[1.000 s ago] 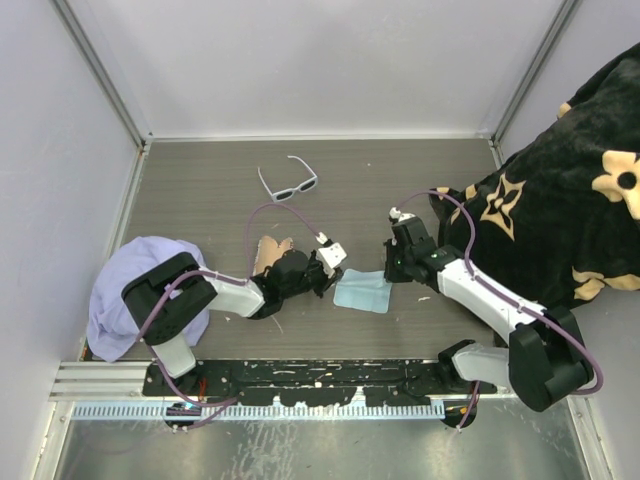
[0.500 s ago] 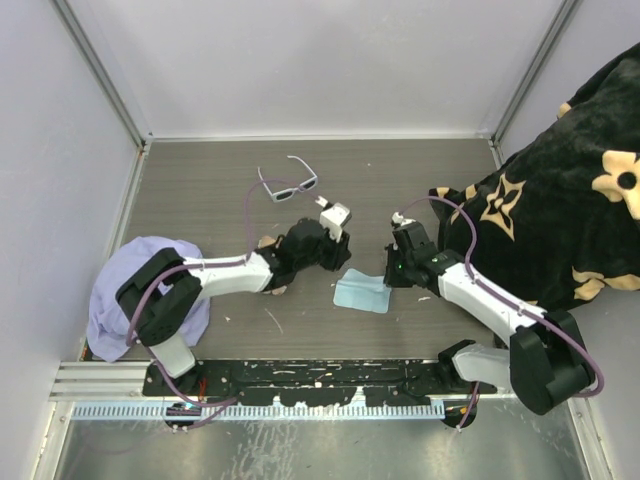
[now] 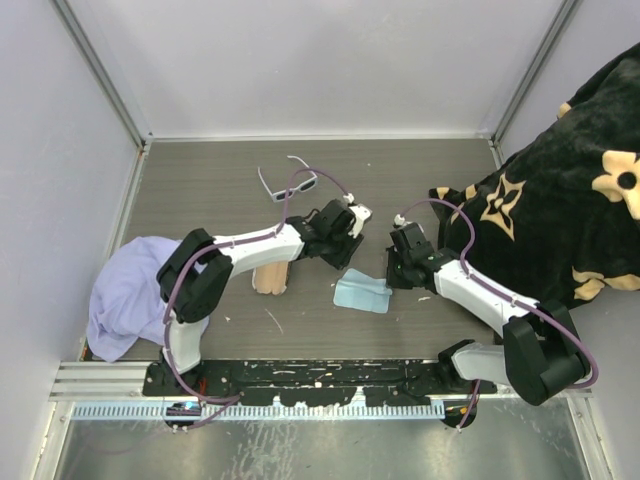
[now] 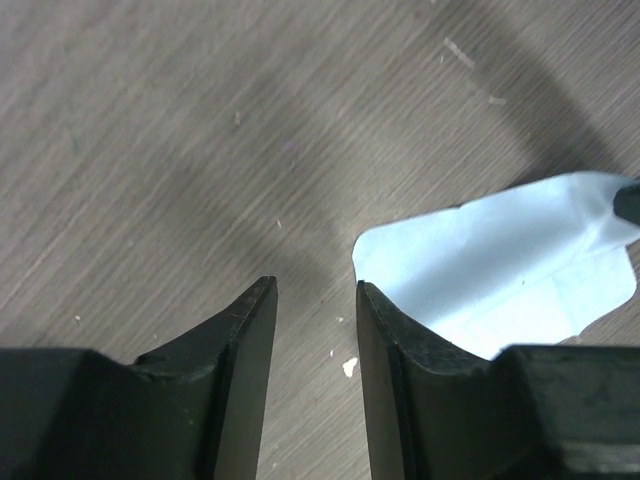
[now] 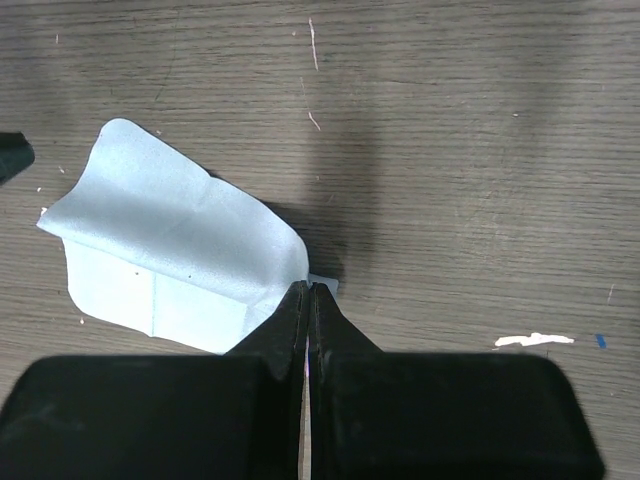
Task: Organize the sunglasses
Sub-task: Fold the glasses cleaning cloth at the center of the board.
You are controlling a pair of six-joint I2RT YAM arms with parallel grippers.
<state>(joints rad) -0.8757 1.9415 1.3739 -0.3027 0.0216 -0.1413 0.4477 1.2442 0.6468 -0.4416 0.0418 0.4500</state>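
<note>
Over the middle of the table [image 3: 200,205], our left gripper [image 3: 343,258] has stayed close to where it was a second ago. Its arm still hides part of the soft case [image 3: 270,276]. The left gripper now hangs just beside a corner of the blue cloth [image 3: 362,293]. Its jaws are a little apart and hold nothing. In the left wrist view we see only bare wood between them.

Our right gripper [image 3: 397,268] has hardly moved. Its jaws look squeezed tight on the edge of the blue cloth, and the cloth curls up there.

The sunglasses [image 3: 288,185] have not moved at all. They lie on the far part of the table, past the left gripper and well apart from both sets of jaws. Neither wrist camera shows them.

So we think both grippers are busy with the cloth for now, and nobody has picked up the sunglasses yet. The left gripper is the nearer one, so it has the shorter reach to them.
</note>
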